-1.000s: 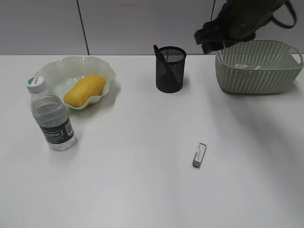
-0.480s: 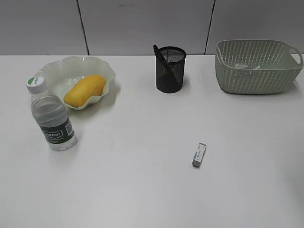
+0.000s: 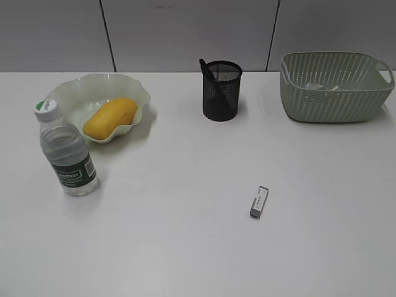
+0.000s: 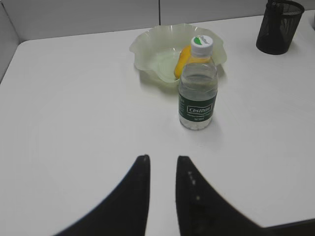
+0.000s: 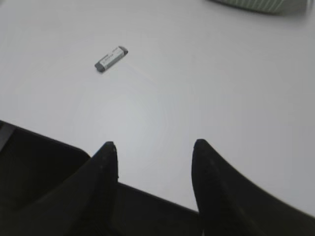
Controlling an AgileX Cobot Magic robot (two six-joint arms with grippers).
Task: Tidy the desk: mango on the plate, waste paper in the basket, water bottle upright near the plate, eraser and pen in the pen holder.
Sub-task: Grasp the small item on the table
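Landmark is the pen holder [image 3: 222, 90], far centre of the desk [image 3: 185, 235]. A dark pen [image 3: 206, 70] leans out of its left rim. Left of the pen holder: plate [image 3: 75, 98] with the mango [image 3: 111, 117] lying in it. Water bottle [image 3: 65, 150] stands upright just in front of the plate's left edge, cap on. Right of the pen holder: basket [image 3: 334, 86], waste paper [image 3: 322, 86] showing inside it. Eraser [image 3: 259, 202] lies flat on the desk, well in front of the pen holder and a bit right, touching nothing. Neither arm appears in the exterior view. Left gripper [image 4: 160, 164]: narrow gap between the jaws, nothing in it, over bare desk on the near side of the bottle. Right gripper [image 5: 152, 150]: jaws apart with a wide gap, empty, over bare desk with the eraser ahead to its left.
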